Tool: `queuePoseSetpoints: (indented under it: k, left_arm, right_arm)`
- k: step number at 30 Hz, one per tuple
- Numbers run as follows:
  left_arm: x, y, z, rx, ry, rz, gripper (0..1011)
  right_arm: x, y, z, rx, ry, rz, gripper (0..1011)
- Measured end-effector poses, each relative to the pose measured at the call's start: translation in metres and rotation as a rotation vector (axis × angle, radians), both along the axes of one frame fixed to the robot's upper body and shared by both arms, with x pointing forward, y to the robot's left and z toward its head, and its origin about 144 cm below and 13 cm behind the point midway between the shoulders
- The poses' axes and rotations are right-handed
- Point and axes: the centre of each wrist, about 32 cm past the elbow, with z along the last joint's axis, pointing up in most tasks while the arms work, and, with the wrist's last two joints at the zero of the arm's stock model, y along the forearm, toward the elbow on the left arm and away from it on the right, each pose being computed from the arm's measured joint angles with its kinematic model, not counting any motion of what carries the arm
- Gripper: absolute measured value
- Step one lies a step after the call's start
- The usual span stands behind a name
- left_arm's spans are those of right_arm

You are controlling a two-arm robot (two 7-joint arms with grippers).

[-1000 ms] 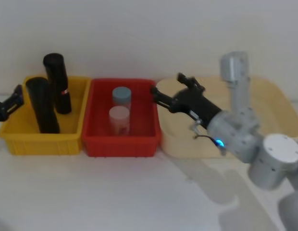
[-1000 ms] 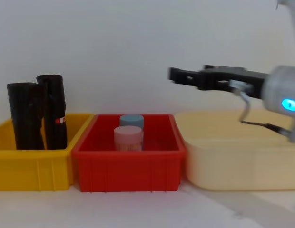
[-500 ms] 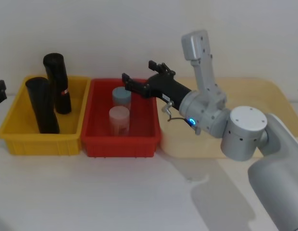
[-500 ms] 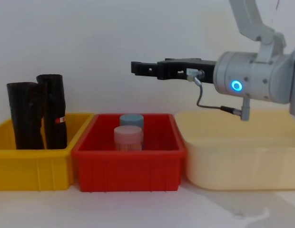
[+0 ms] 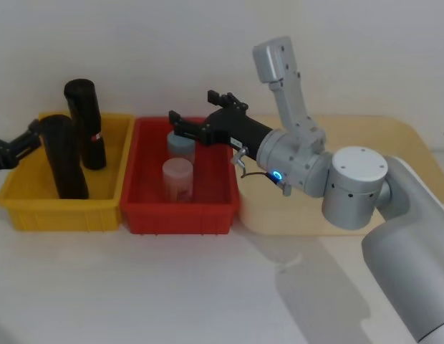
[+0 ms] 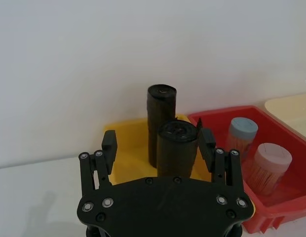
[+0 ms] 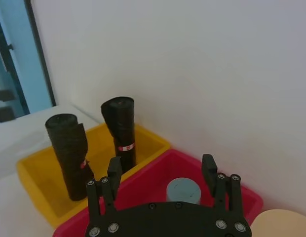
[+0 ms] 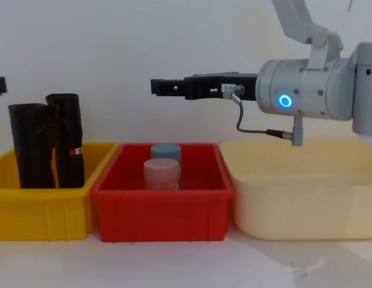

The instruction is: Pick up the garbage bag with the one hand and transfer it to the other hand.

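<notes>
Yellow bin (image 5: 64,211) holding the garbage bag (image 5: 62,158) upright in front of a labelled black roll (image 5: 84,118), left gripper (image 6: 158,144) open just beside the bag, red bin (image 5: 180,216) with blue-lidded jar (image 5: 181,141) and pinkish jar (image 5: 178,178), right gripper (image 7: 161,166) open above it, cream tray (image 5: 394,140) alongside.

Bag (image 5: 62,156): matte black with small red label, far as I see. Roll (image 5: 84,123): black too, with small red-and-white label (image 5: 97,136). Yellow bin (image 5: 64,211): plain bright yellow. Red bin (image 5: 180,215): solid red. Pink jar (image 5: 177,178): pale pink, I read it as frosted. Blue jar (image 5: 181,140): grey-blue top. Tray (image 5: 401,143): cream. Tabletop (image 5: 172,287) and wall (image 5: 172,43): white. Left pincer (image 6: 158,143): black, silver screws (image 6: 107,202). Right pincer (image 5: 192,106): black. Its arm (image 5: 354,186): silver-grey, with ring (image 8: 285,101) glowing blue.
</notes>
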Motion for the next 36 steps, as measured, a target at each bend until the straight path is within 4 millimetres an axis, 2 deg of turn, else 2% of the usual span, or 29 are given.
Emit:
queuePoseSetpoints:
  k: [24, 36]
  left_arm:
    - [0.039, -0.017, -0.013, 0.033, 0.063, -0.056, 1000]
    - [0.052, -0.023, -0.019, 0.042, 0.087, -0.059, 1000]
  right_arm:
    - [-0.010, 0.003, -0.002, -0.017, 0.089, 0.068, 1001]
    - [-0.013, 0.001, -0.005, -0.024, 0.117, 0.081, 1001]
